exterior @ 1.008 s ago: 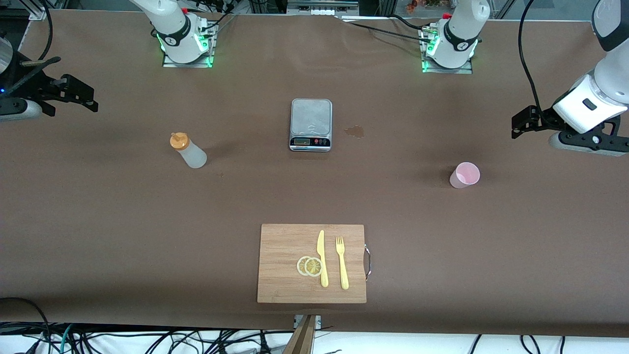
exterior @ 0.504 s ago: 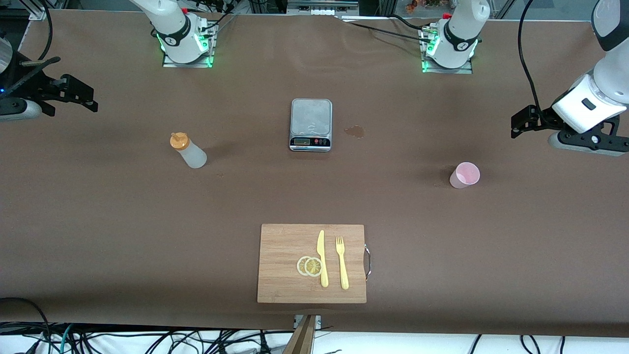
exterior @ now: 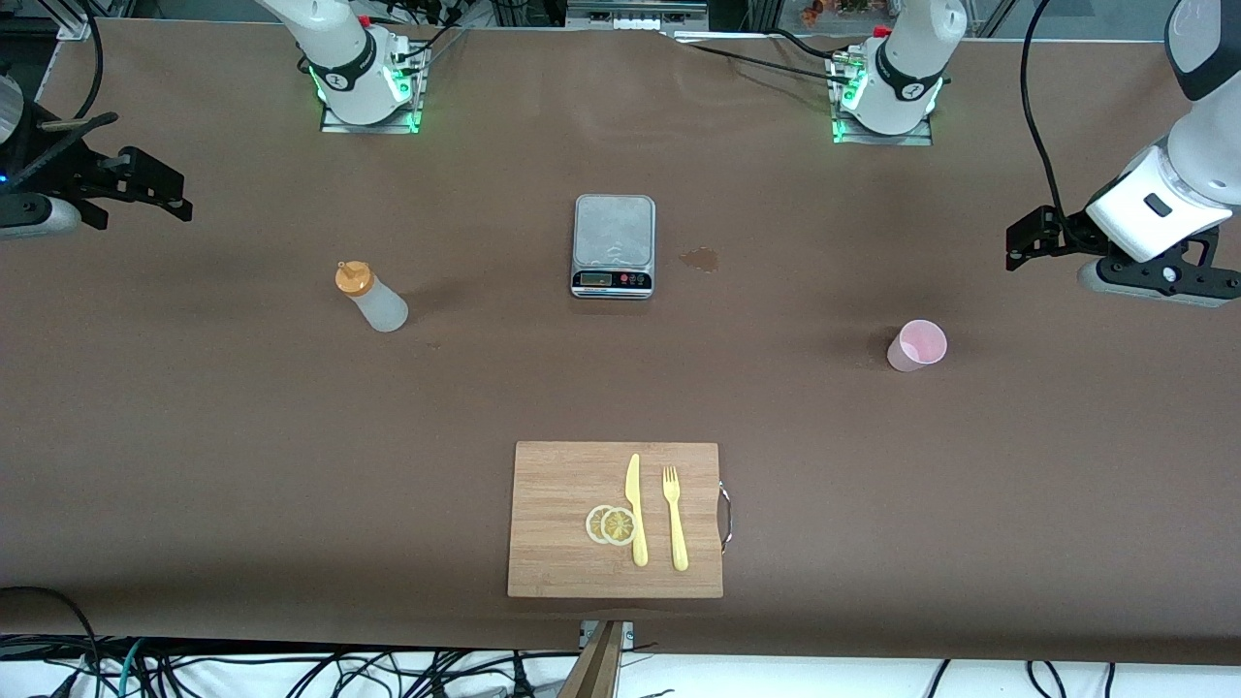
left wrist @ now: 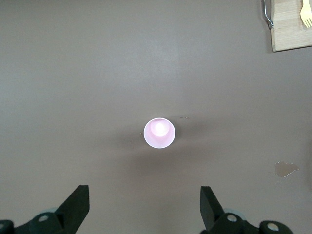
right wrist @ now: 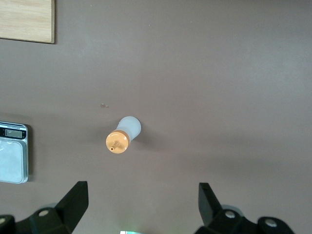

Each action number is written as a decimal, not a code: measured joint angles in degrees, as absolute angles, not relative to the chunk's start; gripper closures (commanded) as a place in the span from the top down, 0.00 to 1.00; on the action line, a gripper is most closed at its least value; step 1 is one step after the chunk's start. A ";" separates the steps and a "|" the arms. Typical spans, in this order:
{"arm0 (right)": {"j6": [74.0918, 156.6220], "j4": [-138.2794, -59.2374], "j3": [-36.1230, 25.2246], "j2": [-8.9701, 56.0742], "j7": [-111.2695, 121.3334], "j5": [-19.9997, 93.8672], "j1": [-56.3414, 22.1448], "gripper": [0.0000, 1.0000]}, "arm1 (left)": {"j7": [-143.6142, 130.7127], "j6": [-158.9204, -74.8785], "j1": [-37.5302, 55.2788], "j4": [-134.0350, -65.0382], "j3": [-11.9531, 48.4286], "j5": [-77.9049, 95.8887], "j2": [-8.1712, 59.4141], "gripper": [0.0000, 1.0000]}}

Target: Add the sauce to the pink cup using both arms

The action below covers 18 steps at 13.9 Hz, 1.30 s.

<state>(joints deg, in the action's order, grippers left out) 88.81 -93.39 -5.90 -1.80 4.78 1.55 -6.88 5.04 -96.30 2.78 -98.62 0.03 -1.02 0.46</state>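
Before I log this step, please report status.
Left gripper, right gripper open, empty. Whitish plastic squeeze bottle and pale pink plastic cup upright, apart. Nothing blocking.

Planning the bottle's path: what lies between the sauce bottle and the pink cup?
In the front view, the scale and a small spill lie between sauce bottle and pink cup.

A high camera across the table (exterior: pixel 194 407) faced my two bases and took in the whole top. The camera on my left wrist looked straight down from well above the pink cup (left wrist: pixel 159 133), catching a corner of the cutting board (left wrist: pixel 292 29). My right wrist camera looked straight down on the sauce bottle (right wrist: pixel 123 134), with the scale (right wrist: pixel 12 152) at its edge. Both wrist views shared the board (right wrist: pixel 27 20) with the high view.
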 measured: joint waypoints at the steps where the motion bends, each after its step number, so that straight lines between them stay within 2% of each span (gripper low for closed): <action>1: 88.81 -93.39 -5.93 -1.80 4.78 1.55 -6.88 1.00 | 5.03 -96.23 2.78 -98.62 0.03 -1.02 0.46 1.00; 18: 89.74 -93.39 -6.11 -1.69 4.78 0.65 -6.71 1.00 | 5.03 -94.41 2.62 -98.40 -0.28 -1.02 2.83 1.00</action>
